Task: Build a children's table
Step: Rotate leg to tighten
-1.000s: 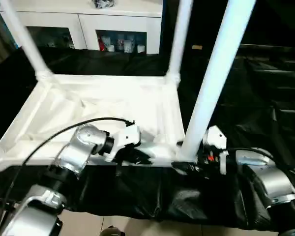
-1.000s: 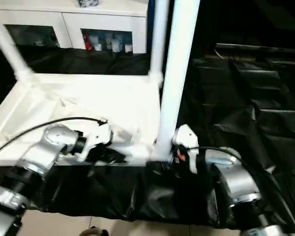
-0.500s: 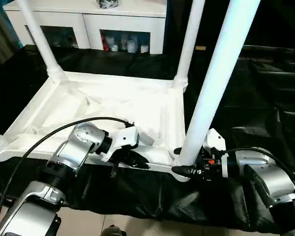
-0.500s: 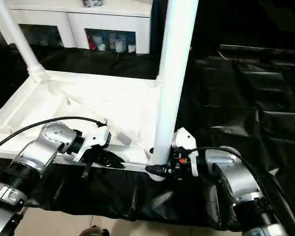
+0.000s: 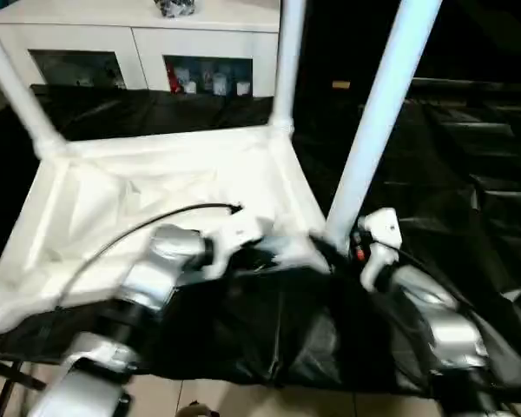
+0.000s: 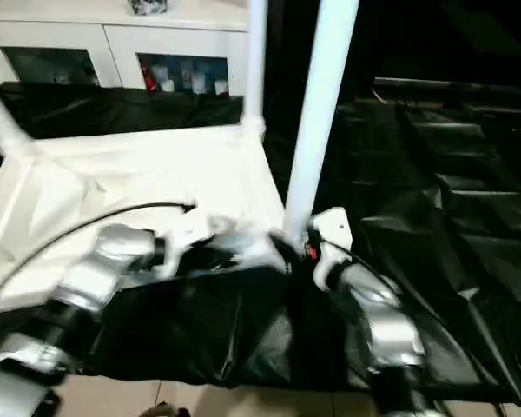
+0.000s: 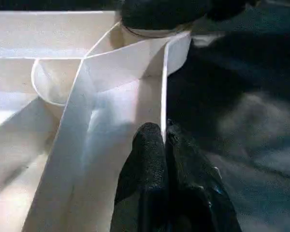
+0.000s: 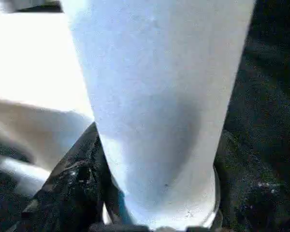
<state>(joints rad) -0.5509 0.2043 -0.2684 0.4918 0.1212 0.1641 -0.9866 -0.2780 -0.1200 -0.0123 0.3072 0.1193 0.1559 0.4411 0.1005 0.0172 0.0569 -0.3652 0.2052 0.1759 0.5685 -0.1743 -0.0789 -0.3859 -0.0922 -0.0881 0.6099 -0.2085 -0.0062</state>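
So the upside-down tabletop (image 5: 156,187) has swung round on the black-draped counter (image 5: 469,217) since a second ago. Left claw (image 7: 163,140) stays pinched together on its near rim, right claw (image 8: 154,212) still wraps the near-right leg (image 5: 378,117) at its socket. Looks like repositioning for the last leg.

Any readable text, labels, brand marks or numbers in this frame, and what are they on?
No readable text anywhere.
Items behind the glass of the white cabinet: any labels too small and blurred to read.
Tabletop and legs: plain white, no markings.
Red spot on right end effector: no legible characters.
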